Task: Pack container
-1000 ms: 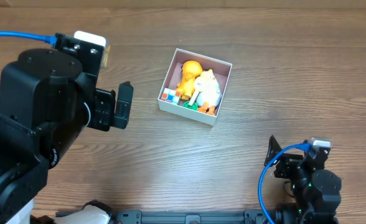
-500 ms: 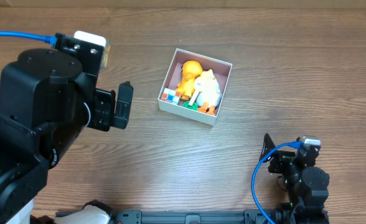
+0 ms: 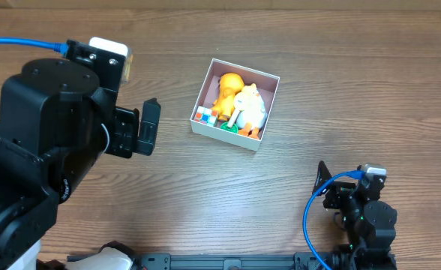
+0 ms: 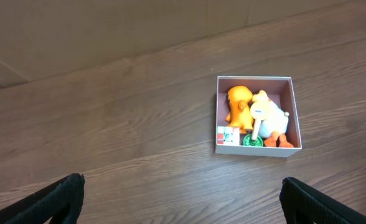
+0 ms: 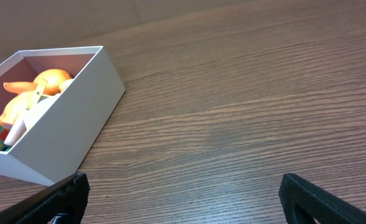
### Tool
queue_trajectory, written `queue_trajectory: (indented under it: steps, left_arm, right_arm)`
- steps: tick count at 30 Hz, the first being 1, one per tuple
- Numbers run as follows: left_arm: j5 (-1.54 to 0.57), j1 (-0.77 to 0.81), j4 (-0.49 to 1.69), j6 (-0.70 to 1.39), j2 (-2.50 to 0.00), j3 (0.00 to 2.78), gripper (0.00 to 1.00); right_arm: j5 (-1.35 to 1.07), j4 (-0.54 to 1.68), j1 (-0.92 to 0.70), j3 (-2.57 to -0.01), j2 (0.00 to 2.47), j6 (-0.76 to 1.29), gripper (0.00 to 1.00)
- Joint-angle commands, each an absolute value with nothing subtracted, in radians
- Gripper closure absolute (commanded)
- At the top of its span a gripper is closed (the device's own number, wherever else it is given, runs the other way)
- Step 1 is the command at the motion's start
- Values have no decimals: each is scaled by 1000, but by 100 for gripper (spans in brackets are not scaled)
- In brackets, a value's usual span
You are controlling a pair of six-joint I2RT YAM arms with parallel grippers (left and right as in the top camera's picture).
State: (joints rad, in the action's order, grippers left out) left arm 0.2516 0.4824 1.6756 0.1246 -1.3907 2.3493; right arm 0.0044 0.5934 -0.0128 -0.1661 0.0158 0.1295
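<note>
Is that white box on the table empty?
No, the container holds an orange toy, a white plush toy and a small multicoloured cube.

Reckoned on the overhead view, with 12 o'clock at the far edge, bare wood counter (image 3: 340, 112) runs open round the container (image 3: 222, 136) toward 12, 3 and 6 o'clock. At 9 o'clock the bulky left arm (image 3: 48, 150) fills the near-left side. Its left pincer (image 4: 182, 183) is spread wide and well apart from the box. The right pincer (image 5: 183, 183), also spread, sits low at 5 o'clock with open wood between it and the box wall. The box top is uncovered. Inside, an orange toy (image 3: 225, 91), a white toy (image 3: 252, 106), a small coloured cube (image 3: 203, 115) and a green piece (image 3: 231, 129) crowd the floor. The only bare patch showing is in the corner toward 1 o'clock.
</note>
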Motion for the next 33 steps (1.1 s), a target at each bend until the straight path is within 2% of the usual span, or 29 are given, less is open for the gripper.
queue_trajectory:
  steps: [1, 5, 10, 14, 21, 26, 33]
  left_arm:
    - [265, 477, 1674, 135, -1397, 2352, 0]
    - [268, 449, 1649, 136, -1384, 2343, 0]
    - [66, 271, 1391, 139, -1316, 2197, 0]
    - [-1, 165, 1107, 139, -1189, 1876, 0]
    - [10, 105, 733, 135, -896, 1285, 0]
    - [10, 82, 563, 135, -636, 907, 0]
    - [10, 10, 421, 136, -360, 542, 0]
  right_arm:
    - [6, 584, -10, -152, 3, 126, 0]
    - [6, 584, -10, -152, 3, 126, 0]
    - [6, 585, -10, -152, 3, 126, 0]
    - [6, 584, -10, -152, 3, 126, 0]
    - [6, 584, -10, -152, 3, 126, 0]
    - [6, 584, -10, -152, 3, 126, 0]
    - [6, 584, -10, -152, 3, 126, 0]
